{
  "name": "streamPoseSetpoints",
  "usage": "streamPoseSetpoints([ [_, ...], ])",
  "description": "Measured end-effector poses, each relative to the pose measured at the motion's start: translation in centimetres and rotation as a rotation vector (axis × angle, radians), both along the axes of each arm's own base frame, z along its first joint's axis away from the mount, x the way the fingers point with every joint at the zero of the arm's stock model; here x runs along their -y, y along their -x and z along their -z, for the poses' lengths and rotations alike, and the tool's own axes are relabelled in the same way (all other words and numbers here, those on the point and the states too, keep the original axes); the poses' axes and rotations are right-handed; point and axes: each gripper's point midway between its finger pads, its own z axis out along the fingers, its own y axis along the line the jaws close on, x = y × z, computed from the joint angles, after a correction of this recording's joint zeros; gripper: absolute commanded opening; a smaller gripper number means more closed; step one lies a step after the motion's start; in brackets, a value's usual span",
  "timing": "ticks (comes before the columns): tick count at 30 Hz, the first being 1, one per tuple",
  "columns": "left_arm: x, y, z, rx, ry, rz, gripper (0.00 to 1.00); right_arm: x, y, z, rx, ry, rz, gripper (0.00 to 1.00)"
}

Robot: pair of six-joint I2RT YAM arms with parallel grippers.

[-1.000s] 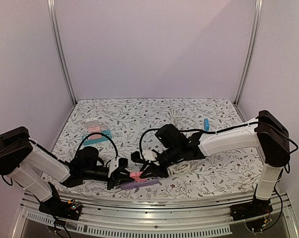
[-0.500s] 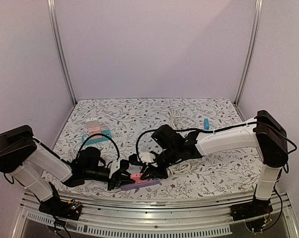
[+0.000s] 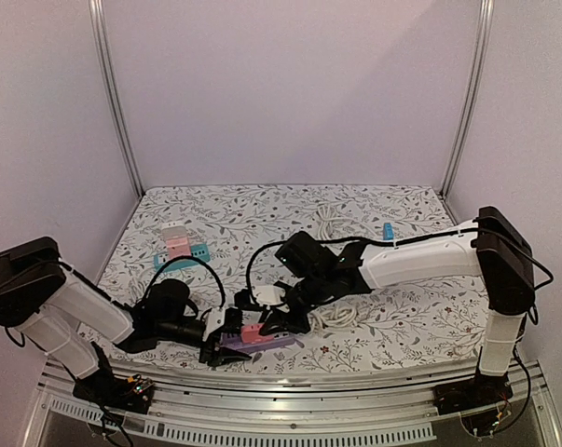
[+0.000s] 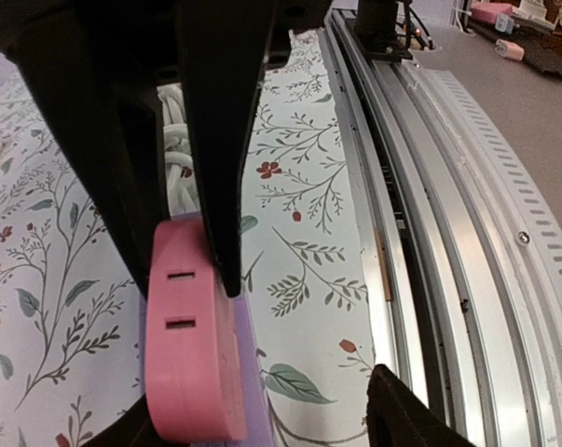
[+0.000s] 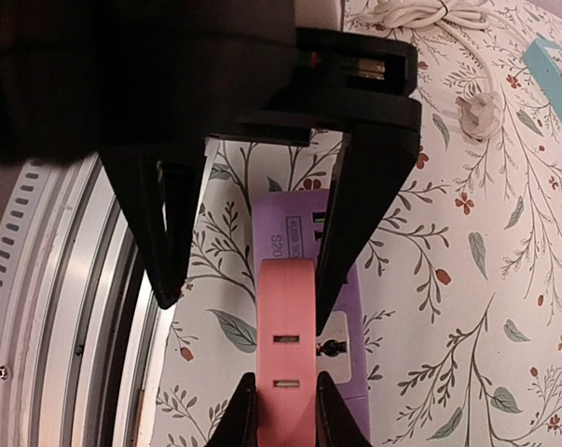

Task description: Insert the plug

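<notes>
A pink plug (image 3: 252, 331) with two slots in its face stands on a purple power strip (image 3: 273, 344) near the table's front edge. My right gripper (image 3: 267, 325) is shut on the pink plug (image 5: 290, 345), its fingertips (image 5: 246, 410) pinching both sides from above. The purple strip (image 5: 299, 228) lies under the plug. My left gripper (image 3: 225, 343) is open. Its fingers (image 5: 164, 233) straddle the plug without squeezing it. In the left wrist view the plug (image 4: 192, 354) sits at lower left with the strip (image 4: 251, 391) beside it, and one left fingertip (image 4: 402, 419) stands well to the right.
A coiled white cable (image 3: 339, 317) with its own white plug (image 5: 474, 110) lies just behind the strip. A teal and pink block (image 3: 180, 246) sits at the back left, a small blue piece (image 3: 389, 231) at the back right. The metal rail (image 4: 448, 186) runs close along the front edge.
My left gripper has opened its jaws around the plug. The right gripper has shifted slightly left, still holding the pink plug over the strip.
</notes>
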Motion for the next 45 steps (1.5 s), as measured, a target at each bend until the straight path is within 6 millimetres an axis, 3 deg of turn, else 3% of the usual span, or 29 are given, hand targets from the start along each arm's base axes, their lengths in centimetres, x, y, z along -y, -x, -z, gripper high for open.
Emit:
streamPoseSetpoints([
  [9, -0.7, 0.4, -1.0, 0.012, 0.022, -0.019, 0.75, -0.3, -0.4, 0.0, 0.026, 0.016, -0.005, 0.02],
  [11, -0.8, 0.3, -1.4, 0.018, 0.030, -0.033, 0.80, -0.5, -0.5, 0.0, 0.029, 0.020, -0.002, 0.13],
  [15, -0.8, -0.1, -2.6, 0.040, 0.056, -0.058, 0.88, -0.4, -1.1, 0.2, 0.049, 0.041, 0.018, 0.52],
  [18, -0.9, -0.2, -2.8, 0.047, 0.055, -0.067, 0.89, 0.6, -1.5, 2.1, 0.053, 0.115, 0.038, 0.66],
  [24, -1.1, -0.2, -3.1, 0.056, 0.053, -0.067, 0.92, 1.4, -1.6, 3.1, 0.039, 0.160, 0.073, 0.79],
  [29, -1.3, -0.3, -3.6, 0.070, 0.052, -0.083, 0.93, 2.2, -1.4, 3.1, 0.035, 0.159, 0.108, 0.82],
  [32, -1.6, -0.9, -4.4, 0.090, 0.061, -0.121, 0.94, 2.6, -1.8, 1.8, 0.054, 0.142, 0.142, 0.83],
  [35, -1.9, -1.6, -6.1, 0.114, 0.087, -0.176, 0.95, 3.1, -2.6, -0.9, 0.082, 0.090, 0.200, 0.86],
  [38, -2.2, -3.0, -8.7, 0.125, 0.128, -0.249, 0.95, 4.0, -4.9, -4.6, 0.105, 0.009, 0.324, 0.86],
  [40, -2.9, -4.6, -10.8, 0.122, 0.164, -0.330, 0.95, 5.7, -8.5, -7.6, 0.127, -0.048, 0.496, 0.86],
  [43, -5.6, -7.9, -13.1, 0.118, 0.204, -0.498, 0.95, 10.2, -14.7, -10.7, 0.130, -0.091, 0.817, 0.86],
  [45, -8.5, -10.2, -14.6, 0.123, 0.239, -0.643, 0.94, 15.0, -18.8, -11.6, 0.105, -0.096, 1.080, 0.88],
])
